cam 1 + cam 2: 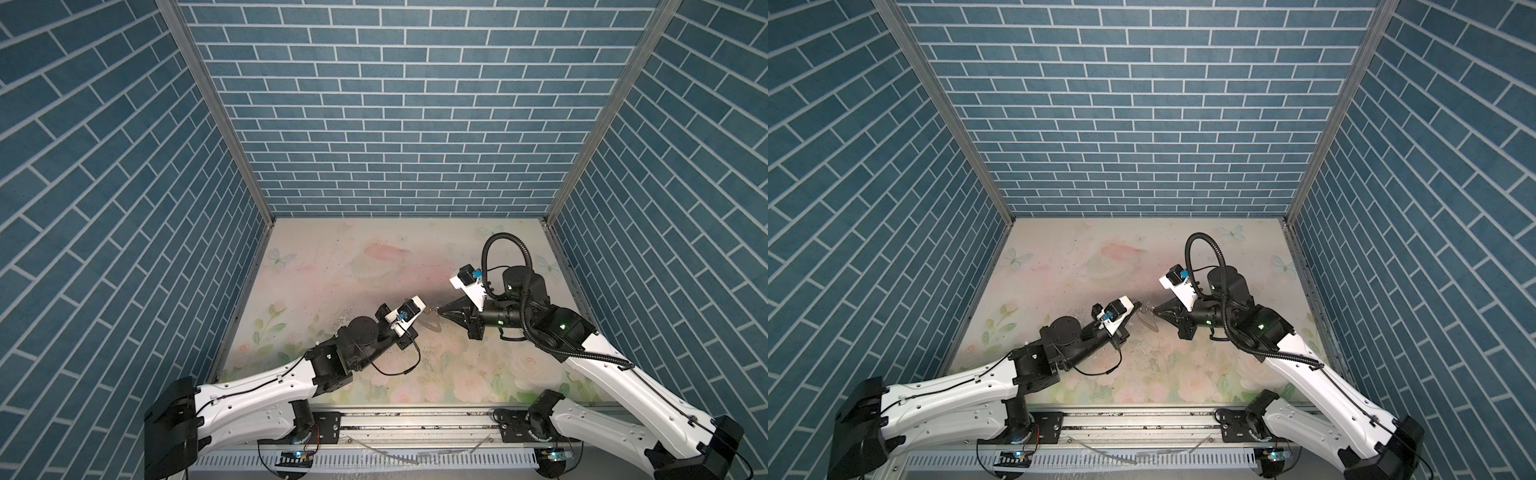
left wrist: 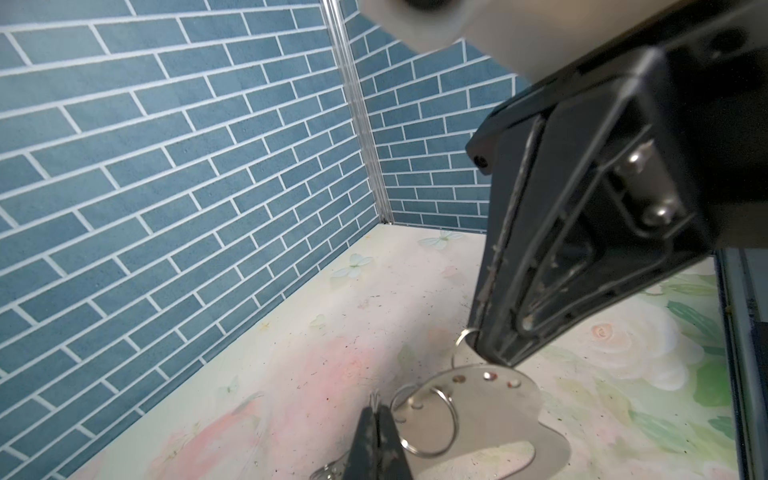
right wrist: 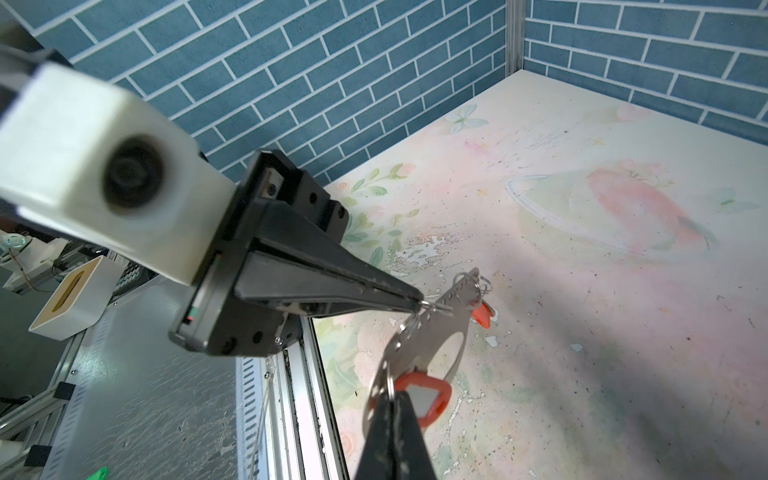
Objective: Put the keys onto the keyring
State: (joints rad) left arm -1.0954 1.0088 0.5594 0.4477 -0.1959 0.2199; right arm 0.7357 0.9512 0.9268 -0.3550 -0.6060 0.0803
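Left end effector [image 3: 417,303] is clamping shut on a small ring of the keyring [image 3: 409,353], a flat plate hanging clear above the counter [image 3: 582,332] between both tips. Right end effector [image 2: 478,351] is pinching another small ring on the same edge. Two orange-red tagged keys [image 3: 424,399] are dangling at that ringed edge. White slotted box [image 3: 70,295] is sitting off the counter, contents unseen.

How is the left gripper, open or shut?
Shut. The left gripper pinches a small ring on the keyring; no gap shows between its tips.
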